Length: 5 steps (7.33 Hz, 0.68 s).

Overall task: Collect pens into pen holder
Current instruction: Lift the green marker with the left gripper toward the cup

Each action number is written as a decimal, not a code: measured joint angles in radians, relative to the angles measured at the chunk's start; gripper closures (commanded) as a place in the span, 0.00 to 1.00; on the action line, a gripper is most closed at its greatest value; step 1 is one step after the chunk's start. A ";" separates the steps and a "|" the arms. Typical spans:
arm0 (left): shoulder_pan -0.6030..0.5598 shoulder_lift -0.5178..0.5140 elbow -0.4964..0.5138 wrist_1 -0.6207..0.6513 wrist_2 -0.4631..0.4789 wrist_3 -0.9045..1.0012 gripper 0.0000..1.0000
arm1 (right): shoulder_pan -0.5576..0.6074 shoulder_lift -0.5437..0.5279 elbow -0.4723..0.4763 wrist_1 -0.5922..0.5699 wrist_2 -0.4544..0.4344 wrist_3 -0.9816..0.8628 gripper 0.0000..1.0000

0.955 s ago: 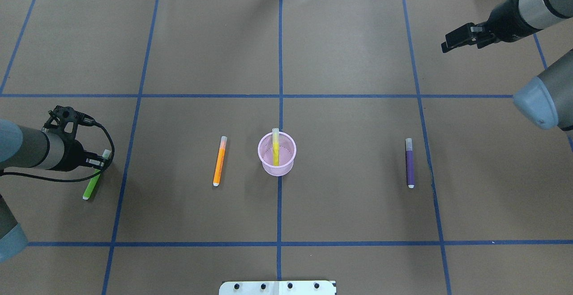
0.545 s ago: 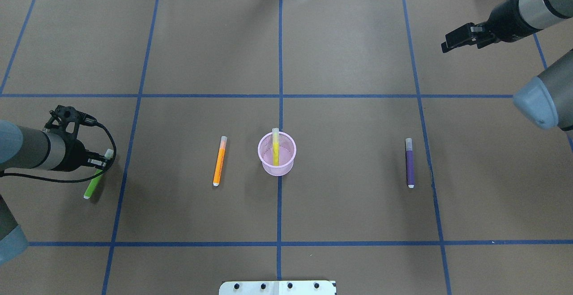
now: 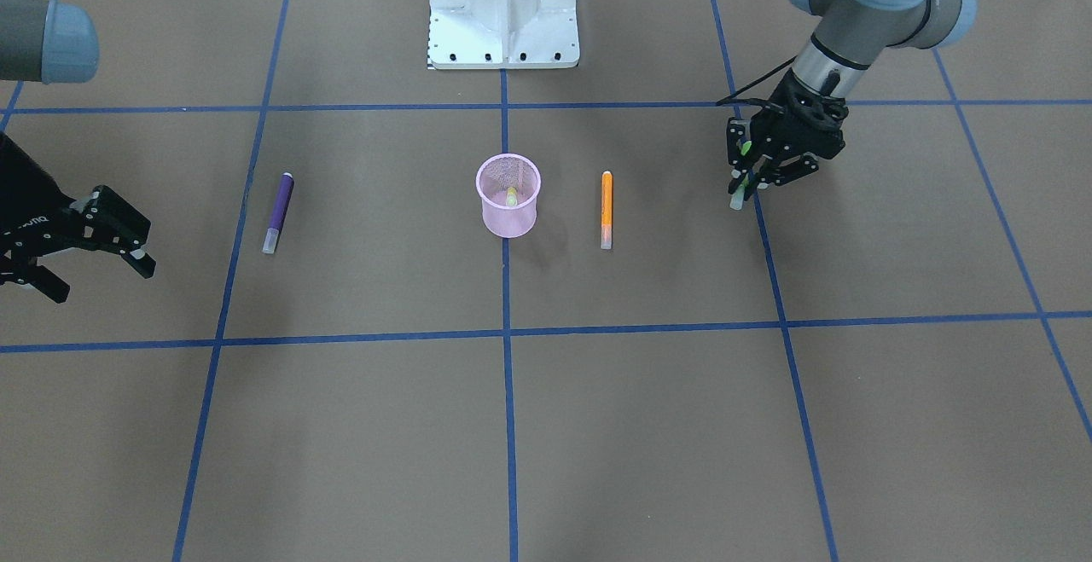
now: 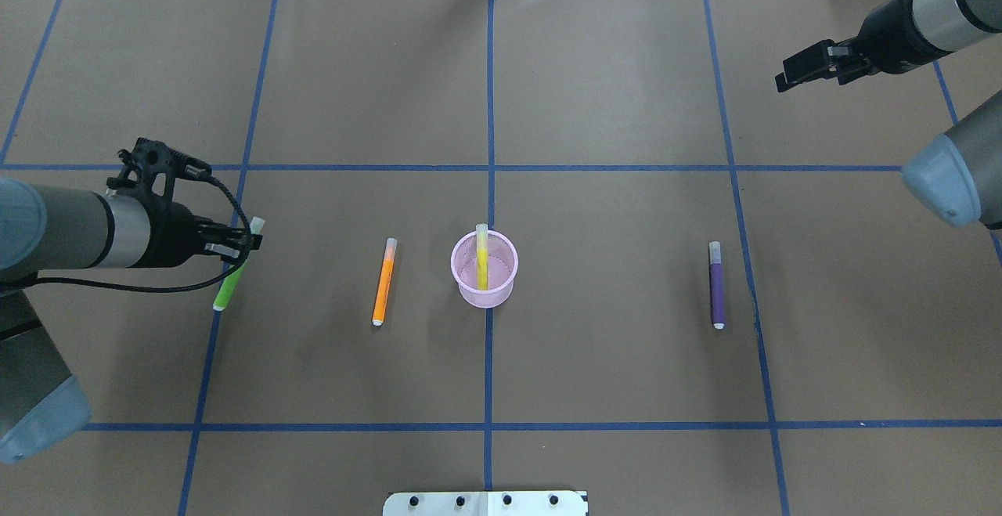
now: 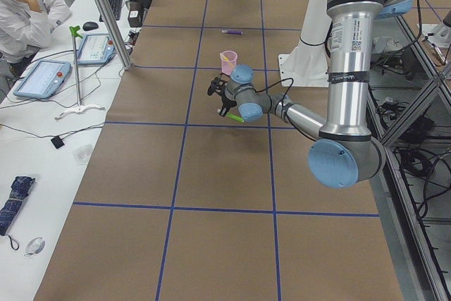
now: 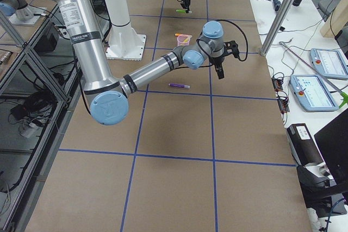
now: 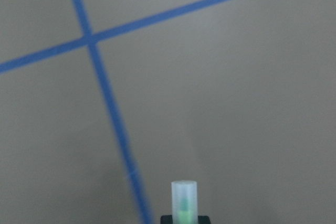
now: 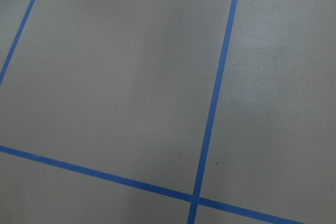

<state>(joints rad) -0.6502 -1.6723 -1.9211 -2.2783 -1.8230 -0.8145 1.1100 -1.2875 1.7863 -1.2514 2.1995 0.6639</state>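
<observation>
The pink mesh pen holder [image 4: 484, 290] [image 3: 508, 212] stands at the table's centre with a yellowish pen [image 4: 482, 254] upright in it. An orange pen [image 4: 383, 281] [image 3: 606, 208] lies to its left in the overhead view, and a purple pen [image 4: 716, 285] [image 3: 278, 212] lies to its right. My left gripper [image 4: 239, 246] [image 3: 749, 171] is shut on the green pen [image 4: 227, 293] [image 3: 736, 199] and holds it tilted above the table, further left than the orange pen. Its pale cap shows in the left wrist view [image 7: 184, 200]. My right gripper [image 4: 787, 79] [image 3: 104, 282] is open and empty at the far right.
The robot base plate [image 4: 485, 503] [image 3: 503, 8] sits at the near edge behind the cup. Blue tape lines [image 4: 489, 167] grid the brown table. An operator [image 5: 28, 5] sits at a side bench with tablets beyond the far edge.
My left gripper has moved right and forward toward the orange pen, carrying the green pen, which is now off the table. The right arm has barely moved.
</observation>
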 measured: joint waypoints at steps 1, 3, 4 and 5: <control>0.010 -0.078 -0.006 -0.022 0.030 -0.004 1.00 | 0.000 0.000 0.000 0.001 0.000 0.000 0.00; 0.074 -0.191 0.003 -0.121 0.103 -0.017 1.00 | 0.001 -0.001 0.001 0.001 -0.002 -0.001 0.00; 0.137 -0.239 0.030 -0.211 0.184 -0.020 1.00 | 0.001 -0.001 0.001 0.001 -0.003 -0.001 0.00; 0.196 -0.293 0.074 -0.296 0.272 -0.018 1.00 | 0.001 0.000 0.001 0.001 -0.004 -0.001 0.00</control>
<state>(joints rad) -0.4546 -1.9657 -1.8467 -2.5743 -1.5509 -0.8326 1.1106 -1.2871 1.7871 -1.2502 2.1950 0.6630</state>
